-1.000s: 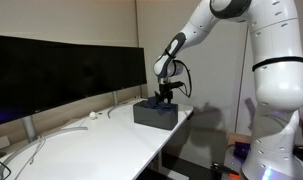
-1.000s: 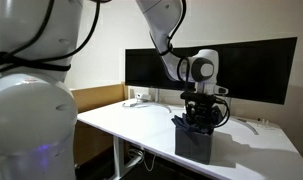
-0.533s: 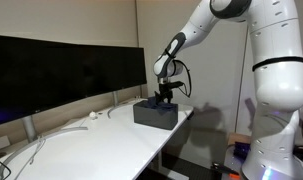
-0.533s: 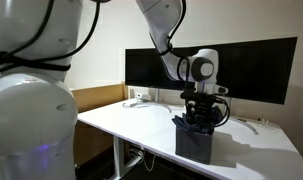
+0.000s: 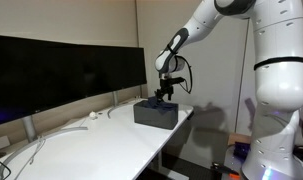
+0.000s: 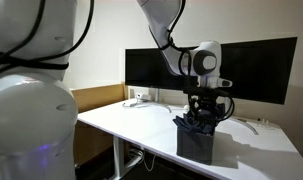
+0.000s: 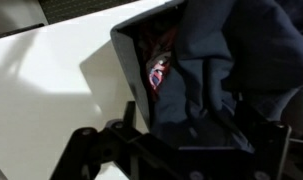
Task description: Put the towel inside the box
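A dark box (image 5: pixel 154 114) stands at the end of the white table near its edge; it also shows in an exterior view (image 6: pixel 196 143). A dark blue-grey towel (image 7: pixel 221 70) fills the box and bulges over its rim (image 7: pixel 131 50); a fold of the towel (image 6: pixel 194 122) sticks up above the box. My gripper (image 5: pixel 165 96) hangs straight down just above the box opening (image 6: pixel 203 112). In the wrist view the gripper (image 7: pixel 186 145) has its fingers spread wide to either side of the towel, so it looks open. The fingertips are dark against the cloth.
Wide black monitors (image 5: pixel 61 70) run along the back of the table (image 5: pixel 91 145), also in an exterior view (image 6: pixel 256 65). White cables and a small round object (image 5: pixel 91 117) lie near them. The box sits close to the table's end edge (image 5: pixel 181 125).
The gripper has risen slightly above the box. The towel stays in the box.
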`<state>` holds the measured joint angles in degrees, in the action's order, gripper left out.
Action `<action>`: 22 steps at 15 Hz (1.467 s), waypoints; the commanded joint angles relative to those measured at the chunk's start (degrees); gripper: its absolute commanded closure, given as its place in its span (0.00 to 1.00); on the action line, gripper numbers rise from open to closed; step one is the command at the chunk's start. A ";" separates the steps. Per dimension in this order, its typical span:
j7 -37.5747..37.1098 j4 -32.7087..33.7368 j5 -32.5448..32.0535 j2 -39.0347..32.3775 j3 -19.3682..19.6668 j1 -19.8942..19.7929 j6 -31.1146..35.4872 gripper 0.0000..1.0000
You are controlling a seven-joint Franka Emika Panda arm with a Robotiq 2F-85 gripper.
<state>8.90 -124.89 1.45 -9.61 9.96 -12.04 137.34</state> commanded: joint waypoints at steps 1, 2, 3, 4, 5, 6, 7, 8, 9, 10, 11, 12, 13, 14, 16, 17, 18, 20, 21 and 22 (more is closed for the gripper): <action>0.93 -2.31 -1.41 4.19 0.62 -0.22 0.49 0.00; 0.99 -2.39 -1.49 4.73 0.74 -0.21 0.48 0.00; 0.97 -2.52 -1.66 5.29 0.85 -0.17 0.52 0.00; 1.04 -2.63 -1.86 5.81 0.94 -0.16 0.54 0.00; 1.11 -2.71 -2.05 6.31 1.00 -0.16 0.48 0.00; 1.03 -2.85 -2.30 6.84 1.06 -0.12 0.50 0.00; 1.10 -3.01 -2.40 7.33 1.09 -0.11 0.51 0.00; 1.05 -3.04 -2.64 7.85 1.12 -0.07 0.41 0.00; 0.99 -3.17 -2.84 8.32 1.14 -0.04 0.48 0.00; 1.04 -3.19 -3.04 8.91 1.14 -0.01 0.34 0.00; 1.12 -3.30 -3.08 9.42 1.14 0.00 0.41 0.00; 1.02 -3.39 -3.30 10.06 1.13 0.06 0.29 0.00; 0.97 -3.52 -3.43 10.60 1.11 0.11 0.35 0.00; 0.90 -3.59 -3.53 11.16 1.09 0.17 0.19 0.00; 0.70 -4.00 -3.80 12.35 1.00 0.34 0.09 0.00; 0.60 -4.38 -3.99 13.11 0.93 0.47 0.11 0.00; 0.56 -4.76 -4.07 13.84 0.86 0.61 0.06 0.00; 0.59 -5.89 -4.38 15.44 0.63 0.92 0.33 0.00; 0.46 -6.44 -4.55 16.21 0.40 1.14 0.32 0.00; 0.37 -7.05 -4.68 16.86 0.23 1.36 0.42 0.00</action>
<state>8.92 -128.38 -1.84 3.37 10.51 -11.36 137.28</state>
